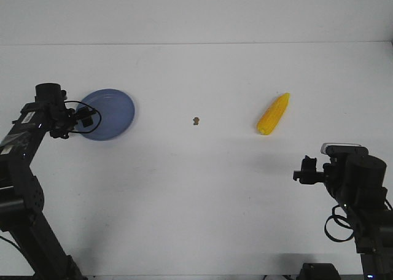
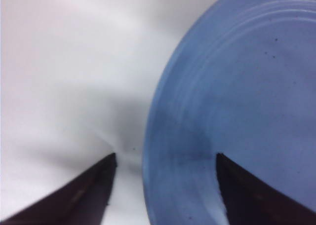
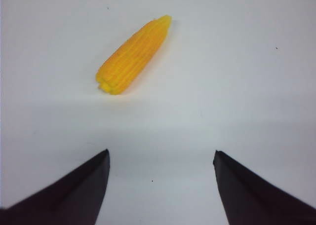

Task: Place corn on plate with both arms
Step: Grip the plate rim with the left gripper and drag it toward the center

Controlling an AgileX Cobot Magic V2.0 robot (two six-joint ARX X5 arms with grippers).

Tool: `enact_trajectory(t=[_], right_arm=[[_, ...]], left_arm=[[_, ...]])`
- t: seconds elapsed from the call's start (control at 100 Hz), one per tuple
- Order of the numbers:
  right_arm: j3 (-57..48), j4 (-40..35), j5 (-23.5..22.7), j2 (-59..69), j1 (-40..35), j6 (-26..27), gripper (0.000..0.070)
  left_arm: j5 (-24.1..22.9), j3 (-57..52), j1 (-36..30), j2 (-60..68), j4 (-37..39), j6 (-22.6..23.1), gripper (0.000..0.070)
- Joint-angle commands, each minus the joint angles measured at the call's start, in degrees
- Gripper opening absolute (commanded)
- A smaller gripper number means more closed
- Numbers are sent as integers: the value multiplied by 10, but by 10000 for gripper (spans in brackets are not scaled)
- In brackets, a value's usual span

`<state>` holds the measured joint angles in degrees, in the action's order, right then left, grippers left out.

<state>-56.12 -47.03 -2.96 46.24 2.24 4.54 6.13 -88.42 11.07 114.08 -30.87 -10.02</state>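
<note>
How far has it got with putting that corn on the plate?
Barely begun. The corn lies on the white table, far from the empty blue plate. In hand: the left gripper is open at the plate's rim, one finger over the plate and one over the table, while the right gripper is open, facing the corn but short of it. Left to do: grasp the corn, carry it over and set it on the plate.

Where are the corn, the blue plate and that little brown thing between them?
corn point(image 1: 274, 114): front view, middle of the cob.
plate point(image 1: 113, 111): front view, bare centre of the dish.
small brown object point(image 1: 196, 121): front view, its middle; too small to identify.
</note>
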Motion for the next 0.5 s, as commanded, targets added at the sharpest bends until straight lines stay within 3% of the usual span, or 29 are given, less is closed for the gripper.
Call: enact_trajectory(t=[0.0,0.02,0.22,0.49], right_arm=[[-10,7,0,3,0,0,448],[-10,7,0,3,0,0,448],[-10,7,0,3,0,0,448],[-10,6,0,3,0,0,448]], left_arm=[[2,-9,2,21,-6,1,76],[3,-9,2,21,-6,1,0],[48,-10,6,14,-7,-1,6],[191,-10,14,-59,-14,-5,6]])
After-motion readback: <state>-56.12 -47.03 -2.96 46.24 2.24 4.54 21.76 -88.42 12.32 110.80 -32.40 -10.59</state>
